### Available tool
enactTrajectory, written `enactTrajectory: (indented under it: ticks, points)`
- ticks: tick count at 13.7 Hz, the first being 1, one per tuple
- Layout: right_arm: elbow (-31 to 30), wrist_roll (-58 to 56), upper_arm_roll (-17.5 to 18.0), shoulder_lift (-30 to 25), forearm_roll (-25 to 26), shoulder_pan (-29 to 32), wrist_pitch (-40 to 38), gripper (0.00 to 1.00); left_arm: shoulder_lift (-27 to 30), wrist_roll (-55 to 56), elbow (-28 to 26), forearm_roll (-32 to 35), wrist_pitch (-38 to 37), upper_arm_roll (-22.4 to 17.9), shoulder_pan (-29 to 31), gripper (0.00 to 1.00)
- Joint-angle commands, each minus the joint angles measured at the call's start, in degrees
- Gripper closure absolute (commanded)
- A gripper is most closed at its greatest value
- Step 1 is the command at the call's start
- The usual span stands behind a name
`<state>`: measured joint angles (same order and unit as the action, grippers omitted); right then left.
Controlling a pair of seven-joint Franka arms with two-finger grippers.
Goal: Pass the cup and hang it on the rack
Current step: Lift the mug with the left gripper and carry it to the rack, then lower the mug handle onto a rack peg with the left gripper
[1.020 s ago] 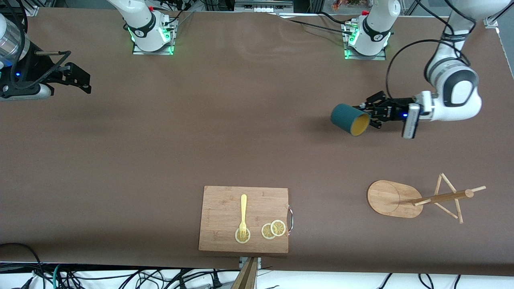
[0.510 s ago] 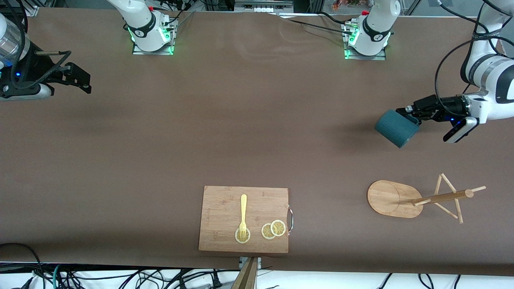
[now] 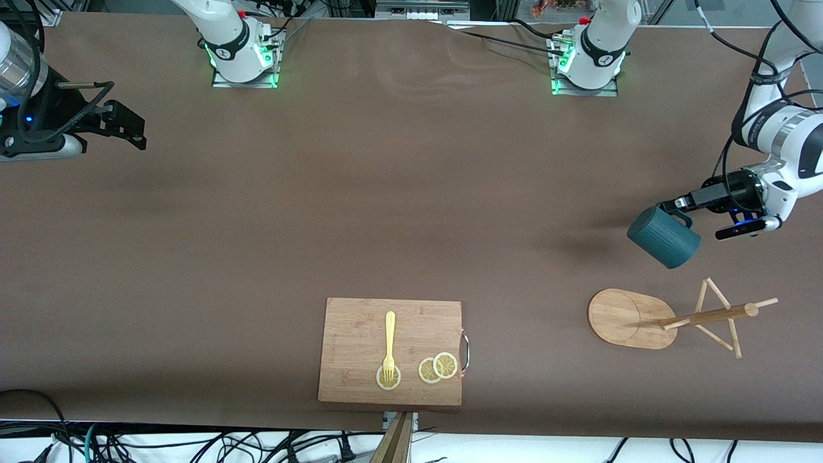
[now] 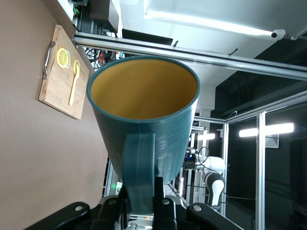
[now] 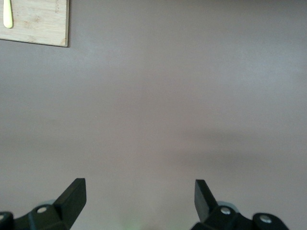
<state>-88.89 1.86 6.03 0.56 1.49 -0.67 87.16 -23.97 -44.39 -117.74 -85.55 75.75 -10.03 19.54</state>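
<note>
Teal and ribbed, the cup (image 3: 664, 236) is hanging in the air in the left gripper (image 3: 683, 204), which is clamping its fingers together on the small side handle (image 4: 138, 179); in the front view the cup is tilting over bare table, between the left arm's base and the bamboo rack (image 3: 669, 319) at the left arm's end of the table. The rack is standing on its oval base (image 3: 618, 317) with thin pegs (image 3: 720, 341) angling off the central post (image 3: 707, 317), and it is well apart from the cup. The main risk, as I judge it, is lying in that handle grip: the fingers are filling part of the loop that a peg must enter, so a peg could be striking the fingers or the cup wall instead of threading through. A sideways push on a peg could also be tipping or sliding the light rack. With the weight hanging off a narrow handle, the cup may be pivoting in the grip as the wrist is turning. The right gripper (image 5: 139, 196) is waiting with its fingers spread apart over bare table at the right arm's end, holding nothing. A cutting board (image 3: 390, 351) with a yellow fork (image 3: 389, 344) and lemon slices (image 3: 438, 368) is lying well clear.
</note>
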Motion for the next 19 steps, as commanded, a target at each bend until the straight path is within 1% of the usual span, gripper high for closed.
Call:
enactTrajectory:
  ticks: [1,4,8,11,13,19]
  points:
    - [0.6,-0.5,0.6,0.1,0.7,0.4,-0.4,0.00,-5.1,2.6,5.6,-3.7,-3.3,0.7,1.8,1.00]
    - [0.6,-0.5,0.6,0.1,0.7,0.4,-0.4,0.00,-8.3,4.2,8.8,-5.6,-5.6,0.9,3.7,1.00]
    - [0.6,-0.5,0.6,0.1,0.7,0.4,-0.3,0.00,-13.2,4.4,12.6,-10.4,-7.1,0.9,3.7,1.00]
    - [0.6,-0.5,0.6,0.1,0.7,0.4,-0.3,0.00,-16.2,4.2,14.0,-12.9,-9.6,0.9,3.8,1.00]
    - [0.6,-0.5,0.6,0.1,0.7,0.5,-0.2,0.00,-17.3,4.2,14.6,-14.3,-9.9,0.9,3.8,1.00]
    - [0.6,-0.5,0.6,0.1,0.7,0.5,-0.2,0.00,-20.9,3.7,16.3,-16.0,-11.8,0.9,4.5,1.00]
